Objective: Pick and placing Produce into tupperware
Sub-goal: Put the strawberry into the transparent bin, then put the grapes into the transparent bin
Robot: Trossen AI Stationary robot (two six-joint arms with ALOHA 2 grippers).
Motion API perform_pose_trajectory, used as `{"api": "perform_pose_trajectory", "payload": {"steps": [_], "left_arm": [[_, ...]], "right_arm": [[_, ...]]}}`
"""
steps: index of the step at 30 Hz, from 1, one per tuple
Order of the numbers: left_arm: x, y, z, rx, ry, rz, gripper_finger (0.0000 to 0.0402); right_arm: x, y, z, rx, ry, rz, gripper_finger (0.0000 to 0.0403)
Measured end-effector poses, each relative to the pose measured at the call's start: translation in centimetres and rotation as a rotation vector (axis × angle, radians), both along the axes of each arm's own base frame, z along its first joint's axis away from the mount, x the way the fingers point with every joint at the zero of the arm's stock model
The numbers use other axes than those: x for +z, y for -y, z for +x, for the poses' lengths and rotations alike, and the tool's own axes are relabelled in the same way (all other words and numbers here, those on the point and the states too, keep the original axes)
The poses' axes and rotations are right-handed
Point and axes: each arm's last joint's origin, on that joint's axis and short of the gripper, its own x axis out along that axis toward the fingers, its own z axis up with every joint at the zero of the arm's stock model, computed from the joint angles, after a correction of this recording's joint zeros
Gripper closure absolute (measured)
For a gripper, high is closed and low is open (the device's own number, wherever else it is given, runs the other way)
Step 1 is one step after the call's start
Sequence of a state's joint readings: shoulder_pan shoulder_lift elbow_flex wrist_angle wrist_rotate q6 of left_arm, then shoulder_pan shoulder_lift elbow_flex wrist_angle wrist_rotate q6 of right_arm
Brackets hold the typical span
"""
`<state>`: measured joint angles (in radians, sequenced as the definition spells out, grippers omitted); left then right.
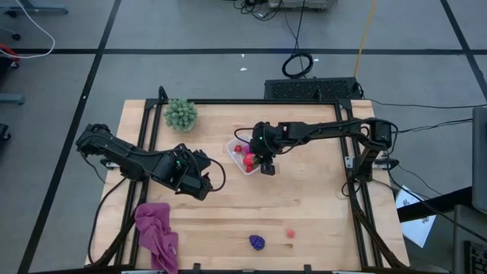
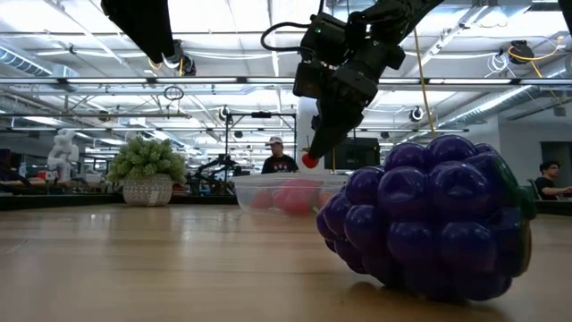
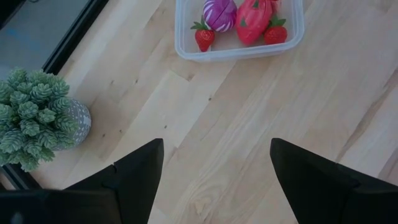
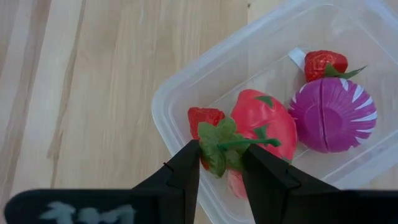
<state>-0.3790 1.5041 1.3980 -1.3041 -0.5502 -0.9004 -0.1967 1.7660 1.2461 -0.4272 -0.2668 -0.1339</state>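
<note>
Your right gripper (image 4: 221, 163) has its jaws pinched on a small red strawberry (image 4: 214, 146) by its green leaves, hanging over the near corner of the clear container (image 1: 230, 147) at the centre of the high view. Inside the container you can see a pink fruit (image 4: 264, 124), a magenta cut vegetable (image 4: 336, 115) and another strawberry (image 4: 323, 63). Your left gripper (image 3: 214, 180), jaws wide and empty, sits left of centre, just apart from the container. A purple grape bunch (image 1: 257, 242) and a small red piece (image 1: 290, 233) lie on the surface (image 1: 319, 190) at lower centre. A spiky green plant (image 1: 181, 113) stands upper left; a magenta cloth (image 1: 156, 232) lies lower left.
</note>
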Motion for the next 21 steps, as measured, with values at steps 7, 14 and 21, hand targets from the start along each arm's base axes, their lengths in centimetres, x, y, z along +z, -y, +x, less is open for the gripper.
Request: {"api": "perform_pose_trajectory", "payload": {"steps": [7,14,21], "left_arm": [[0.00,0.00,0.00,0.000,0.000,0.000,0.0105],[0.00,0.00,0.00,0.000,0.000,-0.001,0.0105],[0.00,0.00,0.00,0.000,0.000,-0.001,0.0105]], "right_arm": [[-0.01,0.00,-0.02,0.008,-0.001,-0.005,0.0303],[-0.02,0.00,-0.02,0.010,-0.001,-0.008,0.0270],[-0.01,0.01,-0.02,0.013,0.000,-0.012,0.0253]]}}
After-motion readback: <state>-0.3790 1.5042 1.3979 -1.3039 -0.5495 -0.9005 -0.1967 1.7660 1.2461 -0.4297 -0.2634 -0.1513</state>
